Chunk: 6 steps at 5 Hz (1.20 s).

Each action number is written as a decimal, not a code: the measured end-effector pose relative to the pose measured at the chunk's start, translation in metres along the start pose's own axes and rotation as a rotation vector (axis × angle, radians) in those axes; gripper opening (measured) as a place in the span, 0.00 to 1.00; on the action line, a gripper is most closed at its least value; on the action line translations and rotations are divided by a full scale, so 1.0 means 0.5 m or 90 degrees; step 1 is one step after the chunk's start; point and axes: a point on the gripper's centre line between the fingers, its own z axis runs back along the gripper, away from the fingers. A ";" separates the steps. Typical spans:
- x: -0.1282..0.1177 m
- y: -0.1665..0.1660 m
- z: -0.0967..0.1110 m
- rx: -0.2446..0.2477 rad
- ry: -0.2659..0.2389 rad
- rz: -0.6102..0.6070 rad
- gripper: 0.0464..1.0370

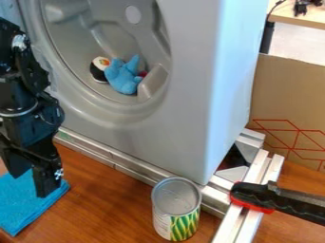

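Observation:
At the left edge hangs my black gripper [29, 181], pointing down with its two fingers apart and nothing seen between them. Behind and below it a blue cloth [26, 203] lies flat on the wooden table. A can [176, 209] with a green and yellow label stands upright, well to the gripper's right. Inside the round recess of a grey appliance [190, 114] rests a light blue plush toy [123, 76]. Against its left side is a black and white round toy [99, 70], and something red shows partly hidden at its right.
Metal rails [254, 194] run along the appliance's base and toward the front right. A black and red clamp [254, 195] sits across them at the right. Behind stands a cardboard panel [289, 95] with red lines. Wooden table [108, 204] lies between the cloth and the can.

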 end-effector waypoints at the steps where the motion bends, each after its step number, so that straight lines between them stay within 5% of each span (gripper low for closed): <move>1: -0.002 -0.002 -0.007 -0.004 0.008 -0.001 0.96; 4: -0.004 0.164 -0.102 0.044 0.059 0.014 0.96; 6: 0.014 0.183 -0.151 0.072 0.039 -0.007 0.96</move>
